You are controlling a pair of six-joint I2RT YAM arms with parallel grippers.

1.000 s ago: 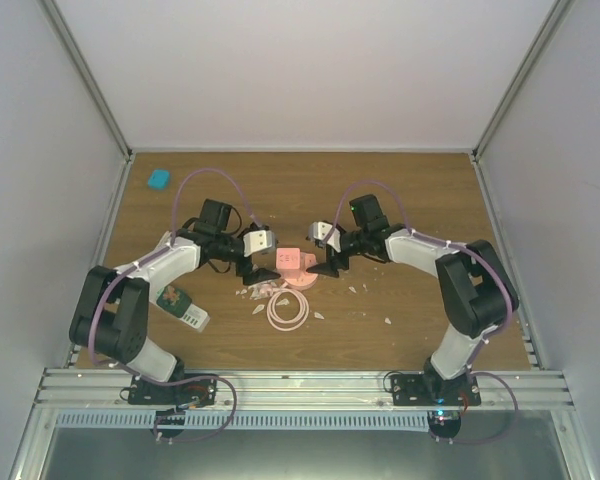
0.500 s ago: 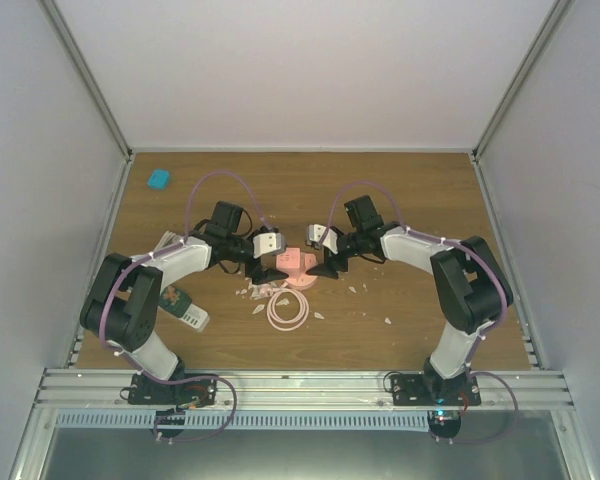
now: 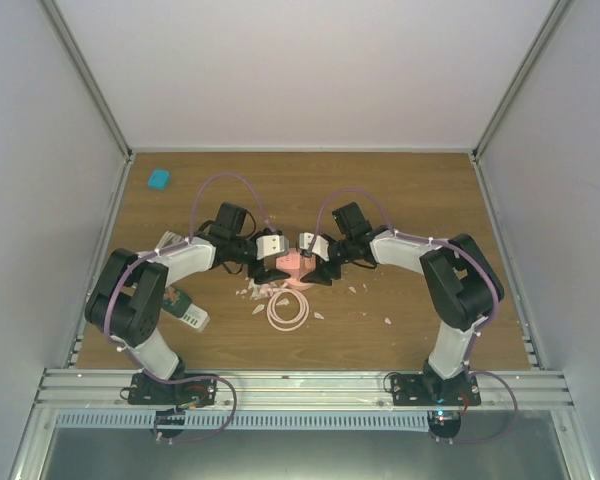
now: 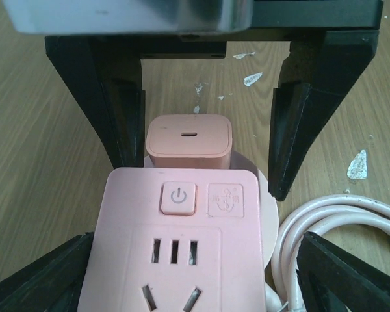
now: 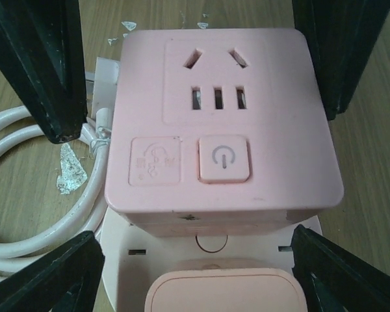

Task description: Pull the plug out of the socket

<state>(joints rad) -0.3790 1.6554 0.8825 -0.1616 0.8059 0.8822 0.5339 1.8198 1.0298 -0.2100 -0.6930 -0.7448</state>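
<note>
Plug (image 4: pixel 189 140), pink, small port on its top face, set a little apart from the side of the pink cube socket (image 5: pixel 221 110) that faces the table's right edge. Small gap visible between the two. Both sit on a round base at about the middle of the table (image 3: pixel 410 200), roughly level between the far and near edges.

Right gripper (image 5: pixel 196 234) comes in from the right-edge side. Its jaws are wide, one finger on each side of the plug with wood showing between finger and plug, so no contact. It holds nothing.

Left gripper (image 4: pixel 195 237) comes in from the left-edge side, also spread wide. Its fingers flank the socket's body. Cannot tell if they touch it, and nothing is clamped.

The socket's top face shows a power button, three upright and two slanted outlet slots.

White cable (image 3: pixel 287 310) is coiled on the near-edge side of the socket, just beside it. White flakes (image 3: pixel 387 321) are scattered around the socket and toward the near-right.

Blue object (image 3: pixel 158 179) lies by the far-left corner. Green-and-white object (image 3: pixel 183 305) lies near the left edge, beside the left arm.
</note>
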